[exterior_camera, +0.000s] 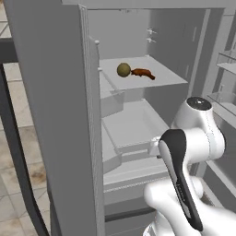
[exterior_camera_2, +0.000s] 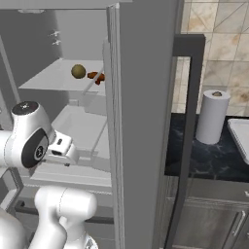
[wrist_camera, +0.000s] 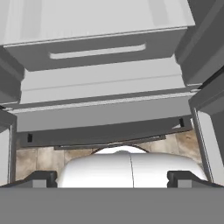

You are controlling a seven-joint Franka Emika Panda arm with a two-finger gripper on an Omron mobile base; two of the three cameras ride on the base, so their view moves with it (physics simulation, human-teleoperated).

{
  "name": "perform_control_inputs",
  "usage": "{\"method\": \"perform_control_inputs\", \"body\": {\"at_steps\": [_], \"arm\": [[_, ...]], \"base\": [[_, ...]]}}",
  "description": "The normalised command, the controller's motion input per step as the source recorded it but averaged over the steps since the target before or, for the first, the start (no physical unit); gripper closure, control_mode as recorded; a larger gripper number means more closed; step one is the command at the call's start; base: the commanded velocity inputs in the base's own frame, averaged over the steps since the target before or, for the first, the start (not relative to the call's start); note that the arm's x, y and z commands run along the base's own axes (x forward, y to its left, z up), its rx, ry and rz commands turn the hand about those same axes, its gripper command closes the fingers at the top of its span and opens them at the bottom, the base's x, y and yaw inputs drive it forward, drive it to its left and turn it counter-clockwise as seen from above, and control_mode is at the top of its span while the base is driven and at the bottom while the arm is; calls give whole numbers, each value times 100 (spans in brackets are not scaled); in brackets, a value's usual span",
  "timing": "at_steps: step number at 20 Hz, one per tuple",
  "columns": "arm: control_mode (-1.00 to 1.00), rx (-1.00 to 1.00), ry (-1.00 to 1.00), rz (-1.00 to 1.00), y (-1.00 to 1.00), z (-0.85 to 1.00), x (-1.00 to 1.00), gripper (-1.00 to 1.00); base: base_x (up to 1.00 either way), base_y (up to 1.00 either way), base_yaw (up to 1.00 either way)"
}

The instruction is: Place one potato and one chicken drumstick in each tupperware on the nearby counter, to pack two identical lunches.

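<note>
A round tan potato [exterior_camera: 123,69] [exterior_camera_2: 78,71] lies on the upper shelf [exterior_camera: 166,77] of the open fridge. A brown chicken drumstick [exterior_camera: 143,73] [exterior_camera_2: 96,76] lies right beside it, on the side toward the fridge's middle. My gripper [wrist_camera: 113,177] is open and empty, its dark fingertips [wrist_camera: 41,177] spread wide. It hangs low in front of the fridge and points down at a lower drawer [wrist_camera: 96,50], well below the food shelf. My hand [exterior_camera_2: 63,148] shows past the elbow. The tupperware is out of view.
The open fridge door [exterior_camera: 55,115] [exterior_camera_2: 141,97] stands tall beside the arm. Beyond it runs a dark counter [exterior_camera_2: 209,160] with a paper towel roll [exterior_camera_2: 212,116] and a white rimmed basin [exterior_camera_2: 239,136] cut by the edge. Door shelves [exterior_camera: 226,99] are on the other side.
</note>
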Motion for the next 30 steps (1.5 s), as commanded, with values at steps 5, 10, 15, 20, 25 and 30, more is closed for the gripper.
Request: {"method": "perform_control_inputs", "body": {"at_steps": [5,10,15,20,25,30], "arm": [[-100,0,-2,0,17,1,6,-100],[-100,0,-25,0,15,49,0,-100],[-100,0,-25,0,8,60,8,-100],[-100,1,-7,0,1,71,28,-100],[-100,0,0,0,0,79,31,-100],[-100,0,0,0,0,45,44,-100]], "base": [[7,4,0],[0,0,0],[0,0,0],[0,0,0],[0,0,0],[0,0,0]]}}
